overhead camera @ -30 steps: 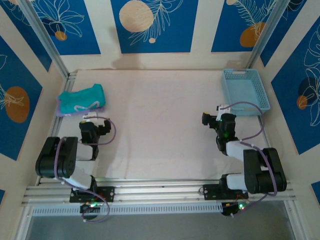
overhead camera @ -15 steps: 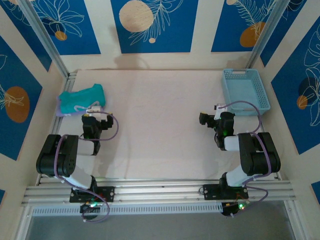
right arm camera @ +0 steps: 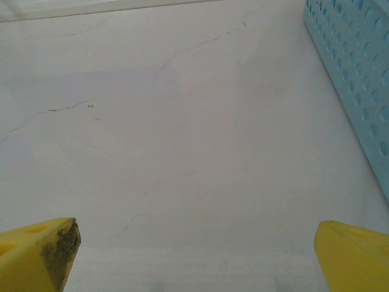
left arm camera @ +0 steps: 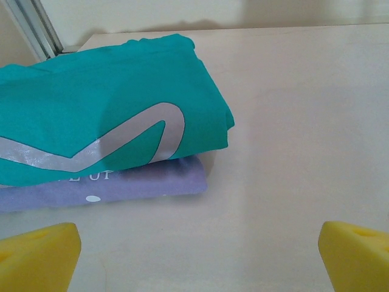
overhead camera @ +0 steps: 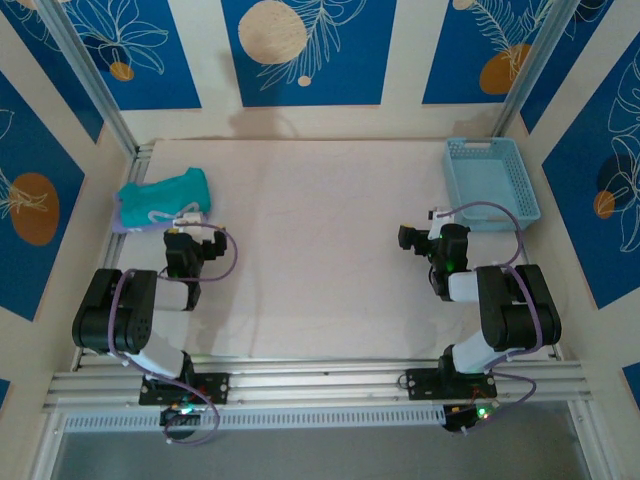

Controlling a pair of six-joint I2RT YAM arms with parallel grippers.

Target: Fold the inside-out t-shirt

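Edges and room: pale table (overhead camera: 320,230) lies broad and bare leftward of the light-blue basket (overhead camera: 452,185), all the way to the shirts by the far-side rail (overhead camera: 135,165). Basket's perforated wall (right arm camera: 358,79) runs close on the right of my right gripper (right arm camera: 194,255), not touching

Both sets of fingers released: right gripper spread wide over bare surface just inward of the basket's near corner; left gripper (left arm camera: 197,258) likewise agape, yellow pads (left arm camera: 36,255) apart, nothing between them

Surface: matte, off-white, with hairline cracks. Blue leaf-print panels wall the cell

The inside-out t-shirt (left arm camera: 103,109) sits at the table side opposite the basket, against the rail, just ahead of my left gripper. Teal, folded into a thick bundle, whitish star stripe across it, resting on a lavender shirt (left arm camera: 121,188) whose edge peeks out beneath
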